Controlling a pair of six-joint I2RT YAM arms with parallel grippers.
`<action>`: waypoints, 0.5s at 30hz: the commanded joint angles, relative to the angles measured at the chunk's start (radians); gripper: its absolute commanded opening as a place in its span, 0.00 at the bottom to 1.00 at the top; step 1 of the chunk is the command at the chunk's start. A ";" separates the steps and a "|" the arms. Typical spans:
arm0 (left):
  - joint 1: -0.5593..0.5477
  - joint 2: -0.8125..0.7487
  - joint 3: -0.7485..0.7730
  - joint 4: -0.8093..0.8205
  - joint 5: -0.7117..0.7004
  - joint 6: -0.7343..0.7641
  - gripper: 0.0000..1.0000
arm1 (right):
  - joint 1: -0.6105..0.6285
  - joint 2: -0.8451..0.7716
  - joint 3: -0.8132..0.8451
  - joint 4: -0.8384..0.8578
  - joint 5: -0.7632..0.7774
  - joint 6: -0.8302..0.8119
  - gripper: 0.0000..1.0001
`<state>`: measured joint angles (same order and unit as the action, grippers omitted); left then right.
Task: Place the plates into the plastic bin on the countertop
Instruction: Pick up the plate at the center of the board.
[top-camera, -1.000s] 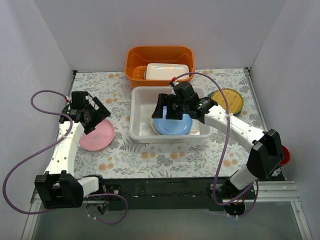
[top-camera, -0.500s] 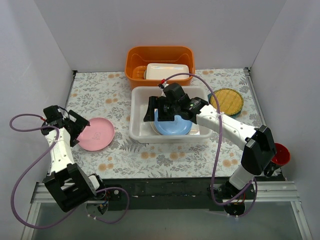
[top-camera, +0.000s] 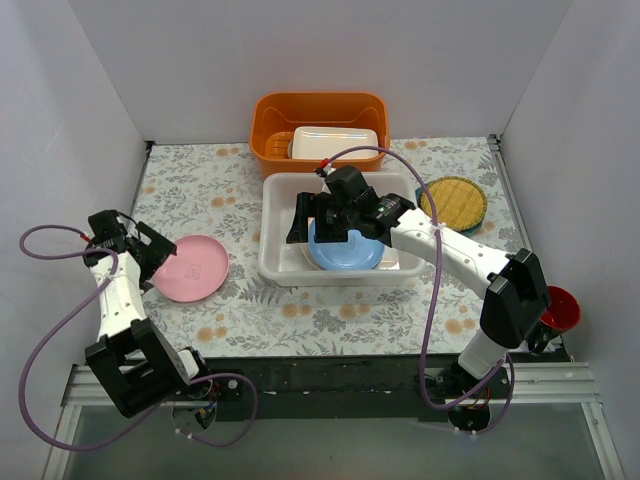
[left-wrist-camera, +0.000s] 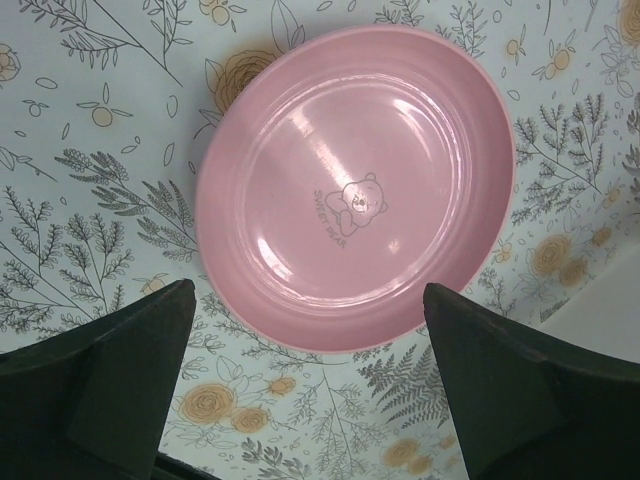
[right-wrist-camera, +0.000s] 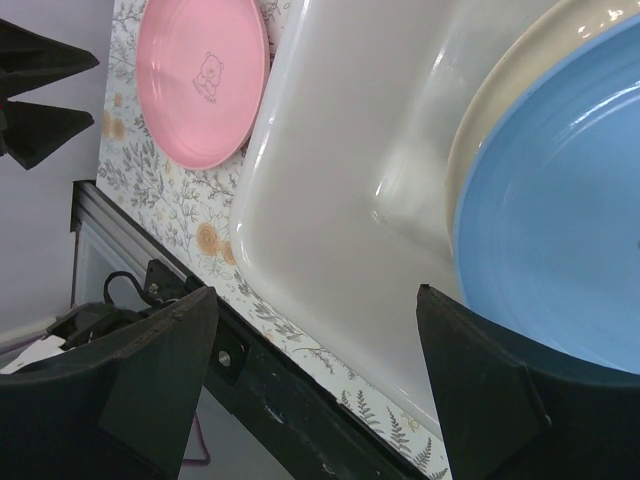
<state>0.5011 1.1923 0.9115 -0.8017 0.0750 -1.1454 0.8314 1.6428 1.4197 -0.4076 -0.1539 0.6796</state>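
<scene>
A pink plate (top-camera: 193, 268) lies on the flower-print countertop (top-camera: 200, 190), left of the white plastic bin (top-camera: 272, 268). My left gripper (top-camera: 152, 255) is open and empty at the plate's left edge. In the left wrist view the plate (left-wrist-camera: 355, 185) fills the space ahead of the open gripper (left-wrist-camera: 308, 300). My right gripper (top-camera: 318, 218) is open and empty over the bin's left half. A light blue plate (top-camera: 345, 252) lies in the bin on a cream plate (top-camera: 305, 250). The right wrist view shows the blue plate (right-wrist-camera: 560, 230), the cream plate (right-wrist-camera: 500, 110), the bin floor (right-wrist-camera: 350, 170) and the pink plate (right-wrist-camera: 200, 80).
A yellow woven plate (top-camera: 455, 202) lies right of the bin. A red bowl (top-camera: 560, 308) sits at the right edge by the right arm's base. An orange tub (top-camera: 265, 130) holding a small white box (top-camera: 335, 143) stands behind the bin.
My left gripper swung out from above the pink plate to its left edge and lower. My right gripper shifted a little left over the bin. The plates have not moved.
</scene>
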 joint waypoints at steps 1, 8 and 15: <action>0.007 0.023 0.015 0.033 -0.044 -0.001 0.98 | 0.002 0.009 0.044 0.030 -0.010 -0.009 0.87; 0.013 0.093 0.009 0.085 -0.046 -0.002 0.98 | 0.002 0.025 0.056 0.033 -0.016 -0.011 0.87; 0.016 0.145 -0.010 0.136 -0.050 -0.001 0.98 | 0.002 0.035 0.064 0.027 -0.021 -0.017 0.87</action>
<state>0.5087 1.3384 0.9104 -0.7200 0.0437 -1.1484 0.8314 1.6791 1.4422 -0.4080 -0.1623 0.6769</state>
